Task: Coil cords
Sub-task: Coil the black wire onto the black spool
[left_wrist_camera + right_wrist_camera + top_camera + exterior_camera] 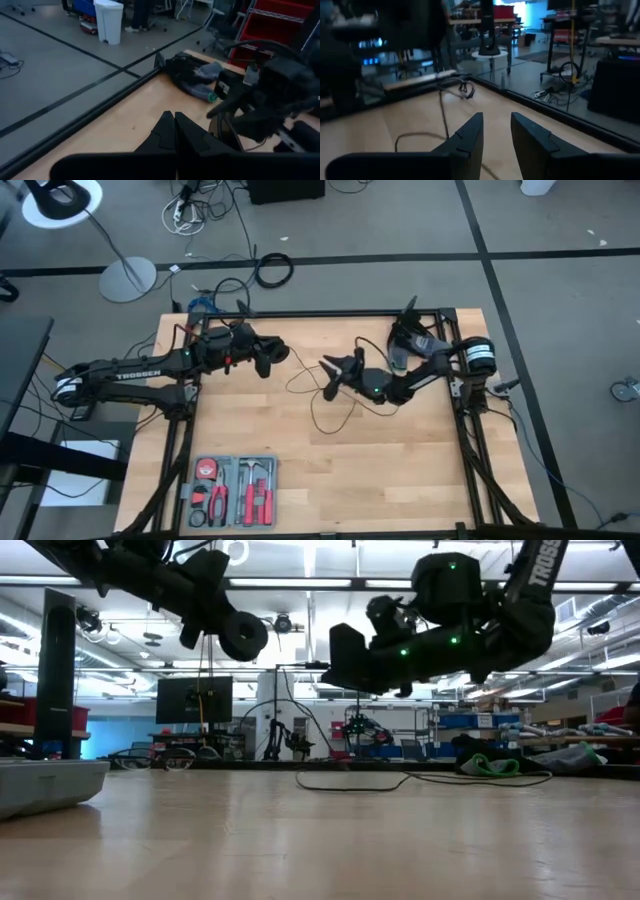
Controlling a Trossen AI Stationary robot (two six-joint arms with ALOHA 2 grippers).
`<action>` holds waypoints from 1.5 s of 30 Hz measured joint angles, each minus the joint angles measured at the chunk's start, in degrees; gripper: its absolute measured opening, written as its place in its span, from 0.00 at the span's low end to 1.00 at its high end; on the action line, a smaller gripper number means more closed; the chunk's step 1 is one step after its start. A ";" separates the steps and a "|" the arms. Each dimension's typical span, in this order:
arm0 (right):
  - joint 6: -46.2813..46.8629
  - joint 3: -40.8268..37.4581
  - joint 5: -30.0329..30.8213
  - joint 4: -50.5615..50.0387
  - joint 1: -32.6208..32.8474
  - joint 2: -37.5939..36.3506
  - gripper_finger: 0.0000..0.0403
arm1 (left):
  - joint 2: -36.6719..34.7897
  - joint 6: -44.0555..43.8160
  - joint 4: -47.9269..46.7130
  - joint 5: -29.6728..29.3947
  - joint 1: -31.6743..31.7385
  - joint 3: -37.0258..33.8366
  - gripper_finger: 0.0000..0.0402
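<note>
Nearest, at the table's front edge: grey plastic tool tray point(232, 490) w/ red-handled pliers and a tape measure, untouched.

Mid-table: the thin black cord point(318, 402) lies in loose, uneven loops on the pale wood tabletop point(420, 470), one strand running up toward the right gripper point(336, 376). In the low view the cord point(352, 783) sits flat on the wood, well below both arms. Its puck end I can't pick out.

Handling, my read: very light, limp, no spring to speak of; will sag, snag and slide on itself. Not fragile but easy to tangle. Best taken on a single strand near a loop's top, or close to an end, then fed round rather than bunched.

Right gripper, over table centre, fingers point(468, 137) part-open w/ a clear gap; nothing seen between them, though a strand passes just under. Left gripper point(272, 358) hangs above the back-left area, fingers point(165, 131) pressed together, empty.

Writing: white "TROSSEN" on the left arm point(135, 374); part of same word on the right arm point(540, 565) in low view.

Farther: thick black cable ring point(273, 270) and white lamp base point(127, 278) on the grey floor beyond.
</note>
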 joint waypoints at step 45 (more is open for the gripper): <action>-20.27 0.12 -30.20 -65.22 6.15 -14.49 0.23 | -0.37 1.07 -4.83 -0.77 0.00 -0.02 0.00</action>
